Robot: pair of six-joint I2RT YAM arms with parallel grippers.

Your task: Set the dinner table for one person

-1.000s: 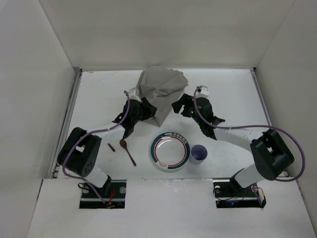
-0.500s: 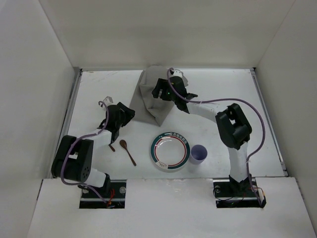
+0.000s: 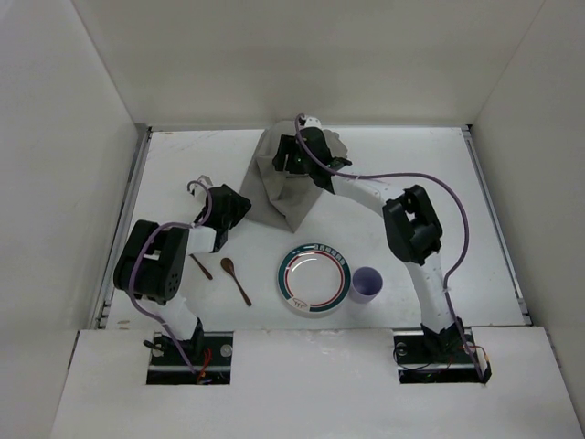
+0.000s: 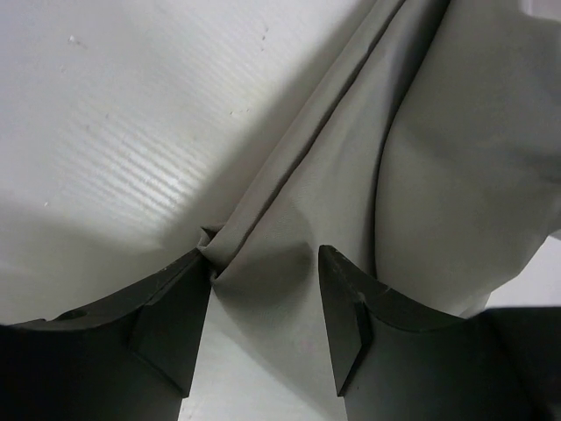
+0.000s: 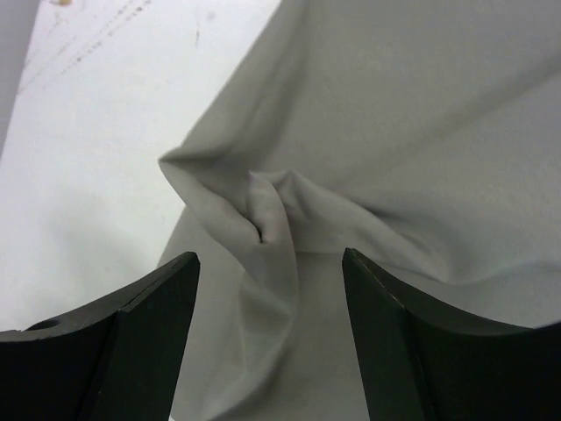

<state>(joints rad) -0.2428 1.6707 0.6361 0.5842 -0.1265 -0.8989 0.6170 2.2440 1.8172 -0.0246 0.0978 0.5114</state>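
The grey cloth placemat [image 3: 291, 187] lies crumpled and folded at the back middle of the white dinner table [image 3: 183, 165]. My left gripper [image 3: 234, 207] is open at the cloth's left corner; in the left wrist view [image 4: 265, 254] that corner of the placemat [image 4: 421, 158] lies between the jaws and touches the left finger [image 4: 175, 316]. My right gripper [image 3: 289, 161] is open over the cloth's far part; in the right wrist view [image 5: 270, 254] a raised fold of the placemat [image 5: 272, 210] sits just ahead of the open jaws.
A white plate [image 3: 314, 279] with a red and green rim sits near the front middle, with a purple cup [image 3: 367, 284] to its right. A brown wooden spoon [image 3: 236, 279] and a short brown stick [image 3: 202, 266] lie to its left. White walls enclose the table.
My right arm swung from the cloth's right side onto its far part. My left gripper drew back left off the cloth to its left corner. The cloth's raised top still stands up.
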